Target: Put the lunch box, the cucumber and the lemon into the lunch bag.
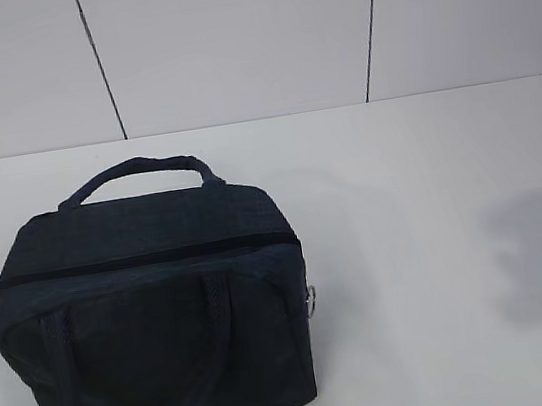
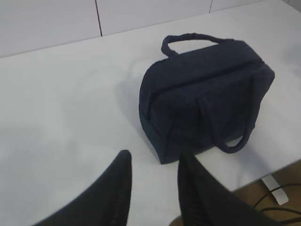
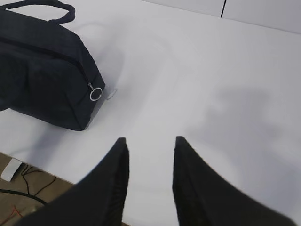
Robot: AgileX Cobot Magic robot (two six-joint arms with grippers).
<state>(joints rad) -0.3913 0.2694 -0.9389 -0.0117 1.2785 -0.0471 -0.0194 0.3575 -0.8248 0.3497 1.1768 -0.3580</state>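
Sitting zipped on the white table (image 1: 428,171), the boxy dark navy fabric lunch bag (image 1: 155,310) is running its zipper line across the exterior view, silver ring pull (image 3: 96,93) at its right end; the right gripper (image 3: 149,143) is hovering nearer that pull than the left gripper (image 2: 153,162), both parted and empty; lunch box, cucumber and lemon are showing nowhere.

bag (image 1: 155,310): we see dark navy, faint check
ring pull (image 3: 96,94): silver
table (image 1: 421,192): white
fingers (image 3: 108,188): black, ribbed
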